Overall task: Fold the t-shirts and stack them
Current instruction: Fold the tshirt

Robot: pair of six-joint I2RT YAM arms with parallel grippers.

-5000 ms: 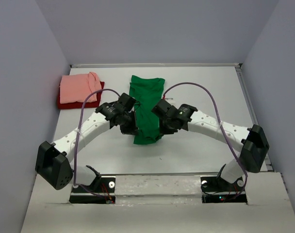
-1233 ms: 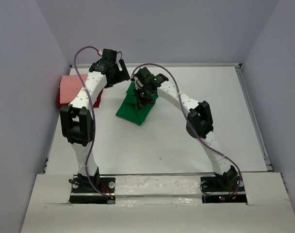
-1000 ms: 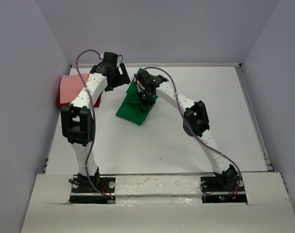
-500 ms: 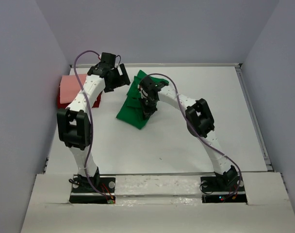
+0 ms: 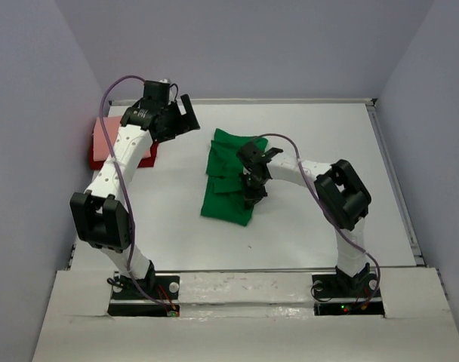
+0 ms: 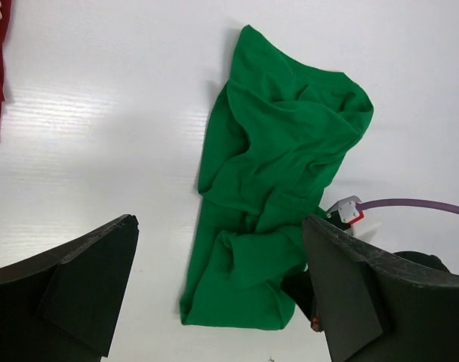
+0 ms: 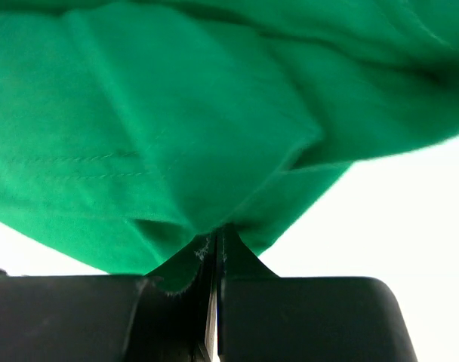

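Only the right wrist view shows the grip: the right hand [image 7: 216, 243] is pressed together on a pinch of the green t-shirt [image 7: 177, 113] at a folded edge. From above, that hand is just a dark shape on the shirt's right side, and the crumpled shirt lies in the middle of the counter [image 5: 305, 241]. The left wrist view shows the left hand [image 6: 218, 226] spread wide, raised off the counter and touching nothing. The salmon pink t-shirt [image 5: 101, 137] lies on the dark red t-shirt [image 5: 148, 156] at the far-left edge, with the left arm [image 5: 116, 162] crossing over these 2. Since 0.5 s earlier the green t-shirt has been dragged toward the near edge, farther from that stack.
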